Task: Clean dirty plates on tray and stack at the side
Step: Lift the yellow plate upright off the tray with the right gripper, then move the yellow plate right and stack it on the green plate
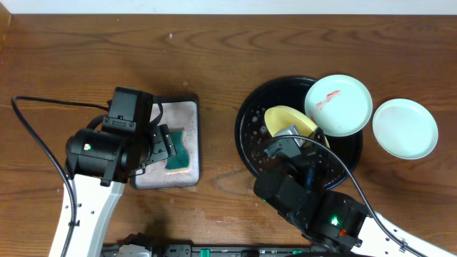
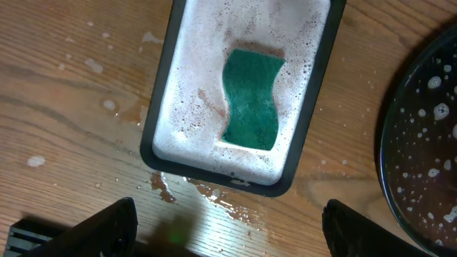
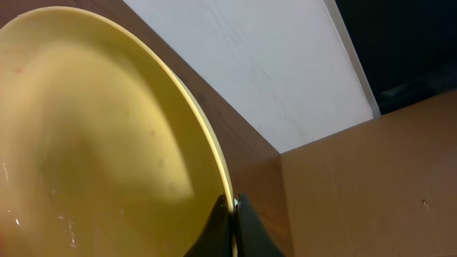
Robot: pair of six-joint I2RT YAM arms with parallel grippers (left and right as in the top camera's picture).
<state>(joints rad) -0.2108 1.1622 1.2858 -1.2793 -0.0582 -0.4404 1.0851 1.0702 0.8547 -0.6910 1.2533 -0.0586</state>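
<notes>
The right gripper (image 3: 233,208) is pinching the rim of the yellow plate (image 3: 107,143), holding it tilted over the black tray (image 1: 246,135). Just beyond that gripper, a red-smeared pale plate (image 1: 338,105) is leaning on the tray's far rim. A clean pale plate (image 1: 405,128) is lying on the table to its right. The left gripper (image 2: 227,218) is hanging empty, jaws spread wide. The black-rimmed tray (image 2: 164,128) holding the green sponge (image 2: 251,100) is sitting just ahead of its fingertips.
</notes>
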